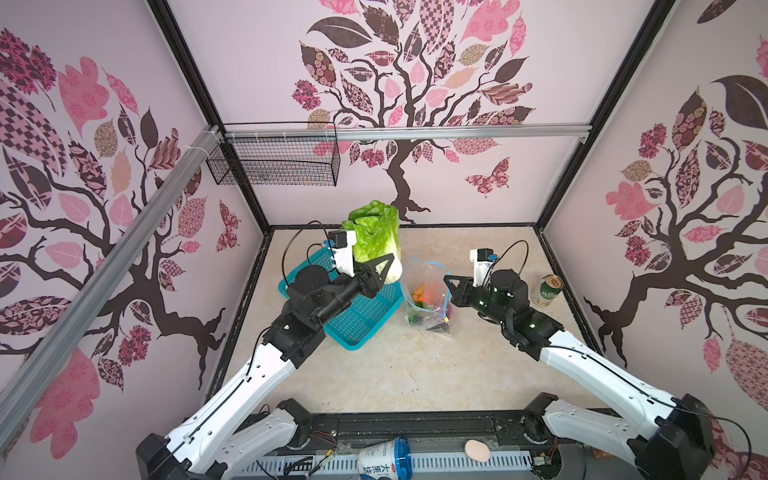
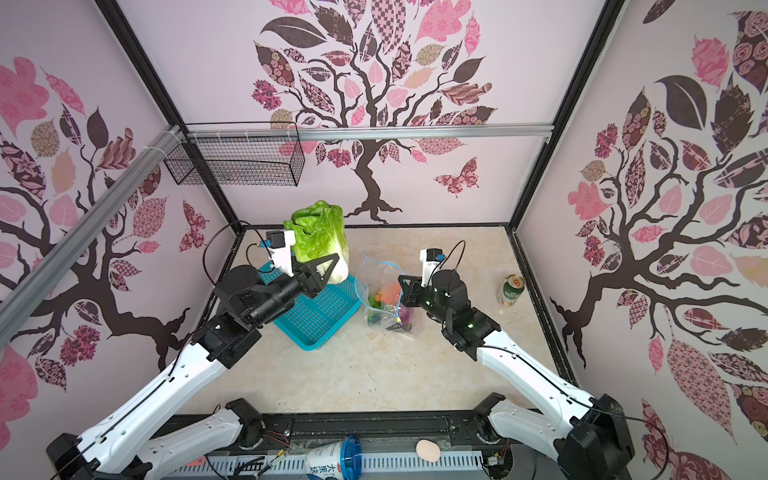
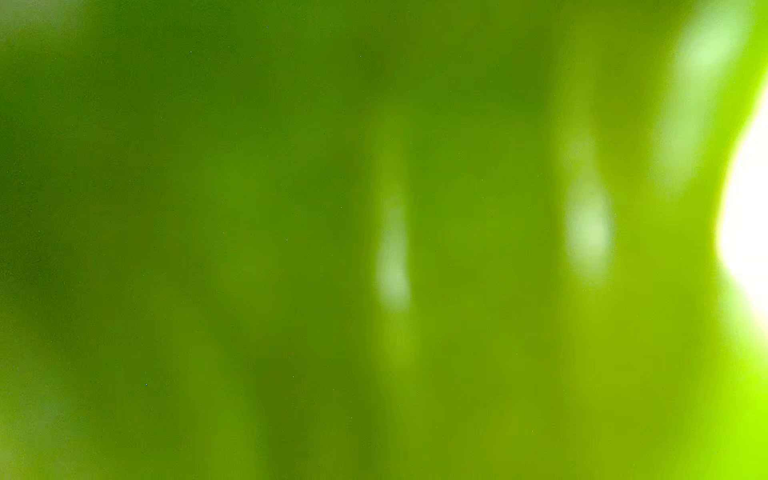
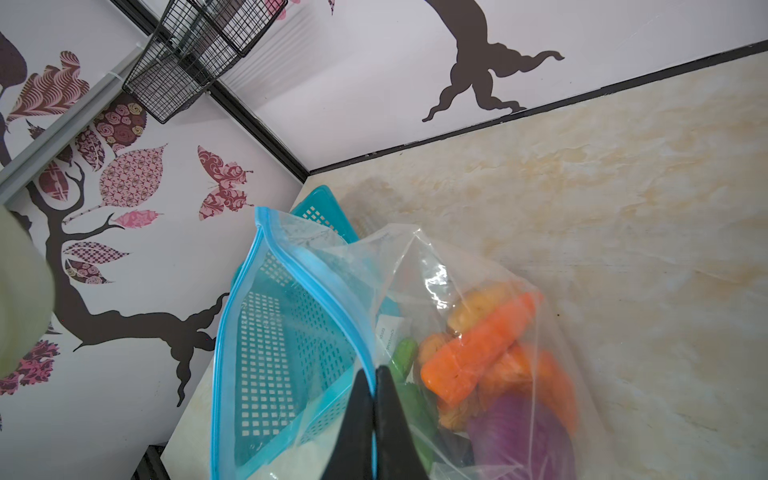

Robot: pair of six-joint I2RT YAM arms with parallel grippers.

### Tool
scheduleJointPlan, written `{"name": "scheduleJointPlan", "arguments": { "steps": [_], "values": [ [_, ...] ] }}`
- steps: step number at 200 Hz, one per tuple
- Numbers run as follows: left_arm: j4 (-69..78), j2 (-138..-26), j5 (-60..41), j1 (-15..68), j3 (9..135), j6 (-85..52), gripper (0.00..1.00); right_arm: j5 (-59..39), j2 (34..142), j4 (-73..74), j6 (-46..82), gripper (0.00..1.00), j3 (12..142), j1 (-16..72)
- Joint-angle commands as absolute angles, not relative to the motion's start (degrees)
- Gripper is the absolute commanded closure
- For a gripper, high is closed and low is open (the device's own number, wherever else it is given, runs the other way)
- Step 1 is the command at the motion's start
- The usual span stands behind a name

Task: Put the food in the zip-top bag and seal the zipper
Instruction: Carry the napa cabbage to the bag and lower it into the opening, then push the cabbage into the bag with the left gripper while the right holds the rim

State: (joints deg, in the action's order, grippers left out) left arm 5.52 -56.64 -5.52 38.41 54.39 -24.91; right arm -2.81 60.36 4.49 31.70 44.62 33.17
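A large green lettuce (image 1: 374, 235) (image 2: 318, 232) stands upright over the far end of the teal basket. My left gripper (image 1: 376, 270) (image 2: 324, 270) is shut on its lower part. The left wrist view shows only blurred green lettuce (image 3: 374, 208). To its right lies the clear zip-top bag (image 1: 428, 295) (image 2: 382, 299), its mouth gaping toward the lettuce. My right gripper (image 1: 451, 283) (image 4: 374, 374) is shut on the light-blue zipper (image 4: 307, 266) edge and holds it up. Inside the bag lie a carrot (image 4: 478, 340), a purple onion (image 4: 519, 432) and other small food.
The teal basket (image 1: 365, 320) sits left of the bag. A green can (image 1: 549, 291) stands near the right wall. A wire basket (image 1: 274, 162) hangs on the back rail. A pale egg (image 1: 477, 450) and a yogurt cup (image 1: 384, 459) lie at the front ledge.
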Motion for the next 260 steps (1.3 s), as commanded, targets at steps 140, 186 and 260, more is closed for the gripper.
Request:
{"name": "scheduleJointPlan", "arguments": {
  "steps": [140, 186, 260],
  "values": [
    [30.95, -80.67, 15.97, 54.49, 47.11, -4.71, 0.72, -2.69, 57.74, 5.09, 33.04, 1.00, 46.61, 32.89],
    [30.63, -86.62, 20.50, 56.37, 45.57, -2.07, 0.67, -1.38, 59.38, 6.41, 34.32, 1.00, 44.47, 32.92],
    [25.57, -91.26, 20.26, 57.22, 47.74, -3.72, 0.34, -1.90, 61.74, 9.42, 36.50, 1.00, 39.22, 29.56]
  ]
}}
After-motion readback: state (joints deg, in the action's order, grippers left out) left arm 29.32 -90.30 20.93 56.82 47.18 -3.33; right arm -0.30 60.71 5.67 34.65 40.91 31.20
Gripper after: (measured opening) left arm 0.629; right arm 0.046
